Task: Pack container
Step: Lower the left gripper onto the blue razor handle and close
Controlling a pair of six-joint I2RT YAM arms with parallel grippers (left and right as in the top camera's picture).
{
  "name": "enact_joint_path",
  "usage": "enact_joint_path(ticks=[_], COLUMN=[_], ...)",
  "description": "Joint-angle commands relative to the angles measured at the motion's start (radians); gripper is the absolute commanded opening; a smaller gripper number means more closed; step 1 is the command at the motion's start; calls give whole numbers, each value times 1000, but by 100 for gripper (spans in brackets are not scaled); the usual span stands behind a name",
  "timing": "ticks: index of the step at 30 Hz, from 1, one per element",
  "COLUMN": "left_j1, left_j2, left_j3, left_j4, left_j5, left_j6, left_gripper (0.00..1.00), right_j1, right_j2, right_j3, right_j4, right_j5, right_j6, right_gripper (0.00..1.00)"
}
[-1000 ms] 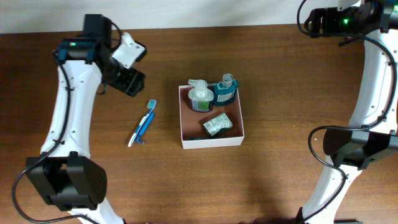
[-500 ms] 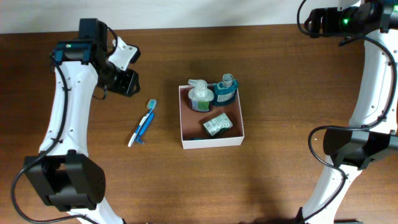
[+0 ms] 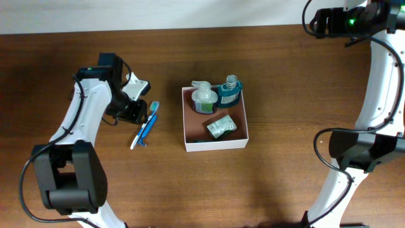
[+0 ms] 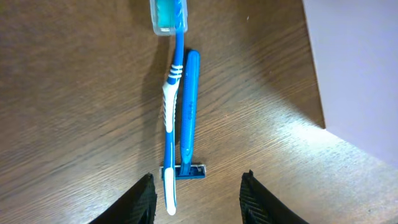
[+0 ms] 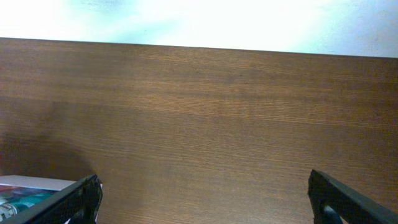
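Observation:
The container (image 3: 215, 144) is a white-walled square box with a reddish-brown floor at the table's middle. In it are a white pump bottle (image 3: 202, 97), a blue bottle (image 3: 230, 92) and a small packet (image 3: 220, 127). Left of it a blue-and-white toothbrush (image 4: 170, 118) and a blue razor (image 4: 189, 112) lie side by side on the wood. My left gripper (image 4: 198, 200) hovers part open over them, touching neither. My right gripper (image 5: 202, 199) is wide open and empty, high at the far right.
The container's white wall (image 4: 364, 68) fills the right side of the left wrist view. A corner of the container (image 5: 28, 185) shows at the lower left of the right wrist view. A pale wall (image 5: 199, 22) bounds the table's far edge.
My left arm has swung down and toward the table's near side, to just above the toothbrush and razor, and its jaws have narrowed. The right arm has not moved.

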Motion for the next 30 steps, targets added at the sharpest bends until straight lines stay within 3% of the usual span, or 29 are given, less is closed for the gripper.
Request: enact_joint_path(ticks=[1,4,12,17,30], left_j1=[-2,-5,-42,-71,-92], left_j2=[-1,-1,-1,-1,33], left_j3=[-36,-51,-57,-57,-58], left_j4=[19,26,56,88,134], left_j5=[2,5,27,26,-18], left_j6=[-5,-5,-5,-5,-62], left_gripper=[43,42,28,11,13], right_j1=[-3,-3,-3,-3,-3], right_j2=[-2,-3,-3,-3,-2], right_j3=[5,5,5,5,5], right_j4=[3,3,3,3,3], right_j5=[1,1,1,1,1], right_j6=[0,0,0,0,0], right_gripper=[99,99,99,99,99])
